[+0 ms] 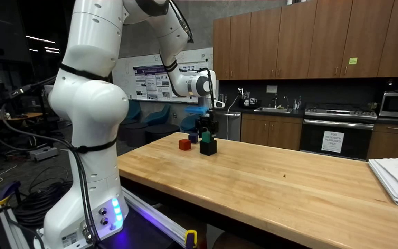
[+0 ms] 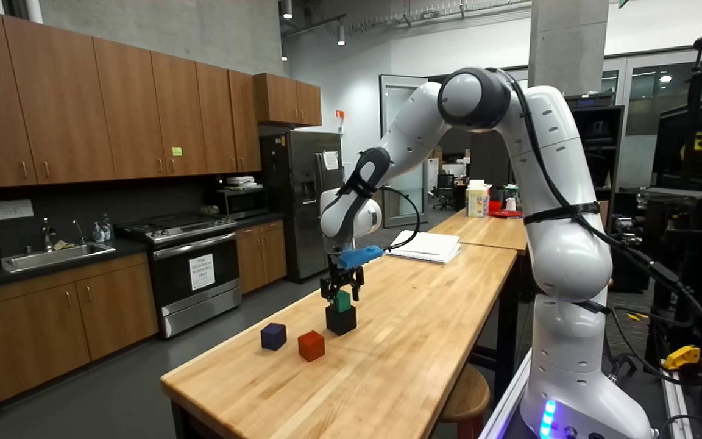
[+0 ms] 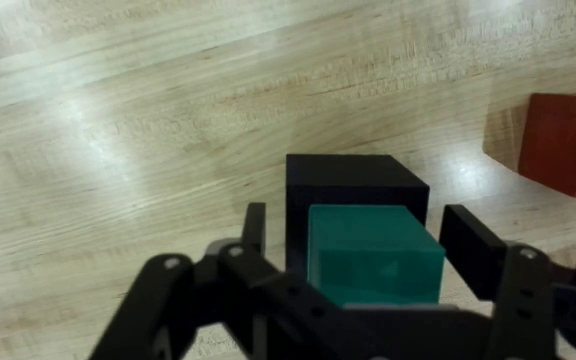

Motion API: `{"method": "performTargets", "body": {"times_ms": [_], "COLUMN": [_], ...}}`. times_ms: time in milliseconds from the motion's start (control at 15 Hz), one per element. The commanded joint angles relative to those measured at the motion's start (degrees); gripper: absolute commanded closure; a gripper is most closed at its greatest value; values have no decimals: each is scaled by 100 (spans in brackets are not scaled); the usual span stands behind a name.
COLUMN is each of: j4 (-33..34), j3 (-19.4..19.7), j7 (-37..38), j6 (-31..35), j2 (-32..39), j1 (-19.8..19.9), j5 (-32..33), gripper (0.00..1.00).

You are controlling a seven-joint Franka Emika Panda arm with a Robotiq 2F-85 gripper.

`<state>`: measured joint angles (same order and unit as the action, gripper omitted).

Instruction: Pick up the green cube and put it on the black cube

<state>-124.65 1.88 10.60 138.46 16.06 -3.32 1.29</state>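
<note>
In an exterior view, the green cube (image 1: pixel 206 137) sits on top of the black cube (image 1: pixel 208 148), which stands on the table (image 1: pixel 271 180). The jaws hang just behind and above the green cube, so from this side I cannot judge how wide they are.

In an exterior view, the red cube (image 2: pixel 311 346) and the dark blue cube (image 2: pixel 273 336) rest on the table near the black cube, but apart from it. The jaws stand around the green cube, and it looks level on the black one.

In the wrist view, the jaws are spread wider than the green cube and seem to hold nothing. Away from the red cube there is a clear gap; at the red cube's side the jaw is very close, and I cannot tell if it touches. I judge that the placing is done, and what remains is to leave cleanly. For this, it would be good to first move the jaws slightly toward the red cube, so the gaps become equal, then rise slowly and straight up. A sideways pull could push the green cube off.
</note>
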Motion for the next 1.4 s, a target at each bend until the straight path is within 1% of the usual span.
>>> {"method": "performTargets", "body": {"times_ms": [0, 400, 800, 1333], "j4": [-267, -592, -1129, -1589], "j3": [27, 21, -138, -442], "j7": [18, 119, 88, -34], "j6": [43, 5, -164, -706], "j2": [-364, -941, -1835, -3049], "j1": [32, 19, 31, 56], "j5": [166, 440, 400, 360], "gripper": [0, 0, 0, 0]}}
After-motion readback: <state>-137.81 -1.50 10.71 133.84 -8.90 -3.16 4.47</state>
